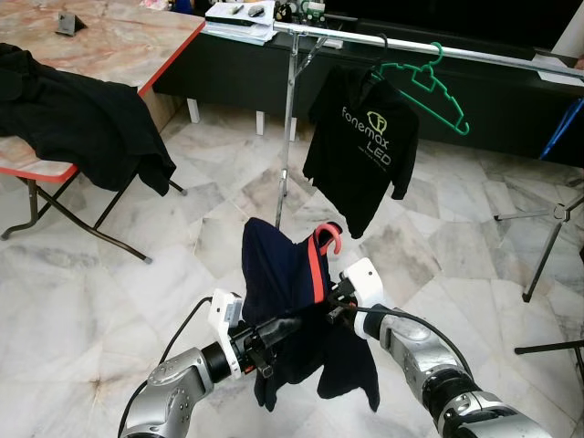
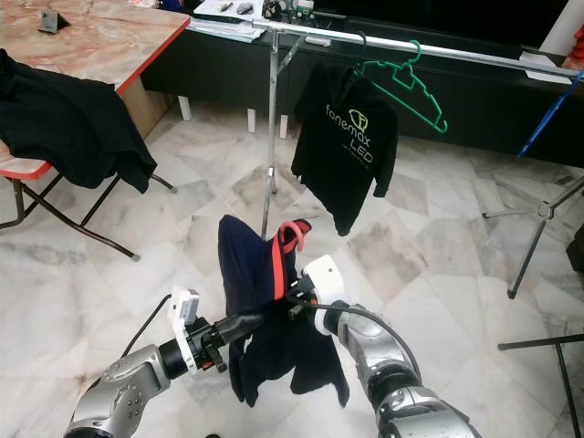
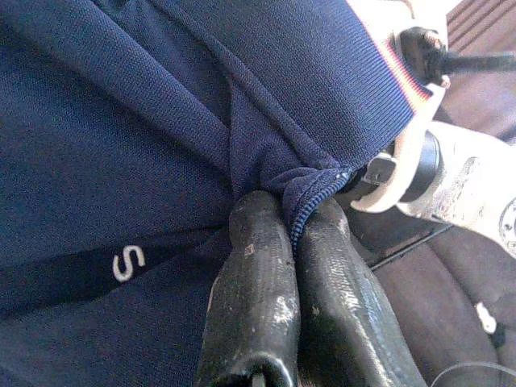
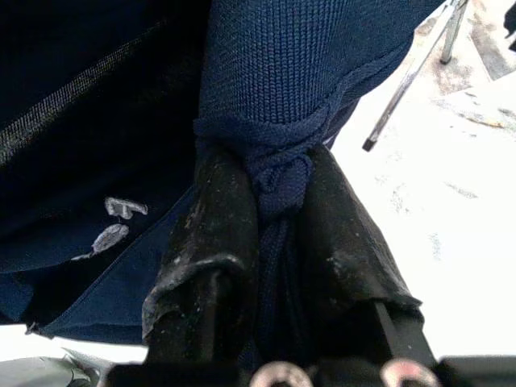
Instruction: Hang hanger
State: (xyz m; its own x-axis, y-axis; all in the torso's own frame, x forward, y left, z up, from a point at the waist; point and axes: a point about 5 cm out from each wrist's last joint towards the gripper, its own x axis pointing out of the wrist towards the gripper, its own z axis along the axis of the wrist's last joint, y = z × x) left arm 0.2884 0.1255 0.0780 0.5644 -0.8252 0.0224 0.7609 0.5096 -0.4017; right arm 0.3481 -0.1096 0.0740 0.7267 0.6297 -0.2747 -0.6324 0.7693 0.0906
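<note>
A red hanger (image 1: 326, 239) carrying a navy shirt (image 1: 287, 292) stands upright above the floor.

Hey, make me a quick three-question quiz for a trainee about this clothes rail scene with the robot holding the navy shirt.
1. True or false: both grippers are pinching the navy shirt.
2. What colour is the empty hanger on the rail?
A. red B. green C. white
3. Fill in: the black garment on the left lies draped over the ____.

Key
1. True: the left gripper and the right gripper each clamp a fold of cloth.
2. B. It hangs beside the black printed shirt.
3. table
</note>
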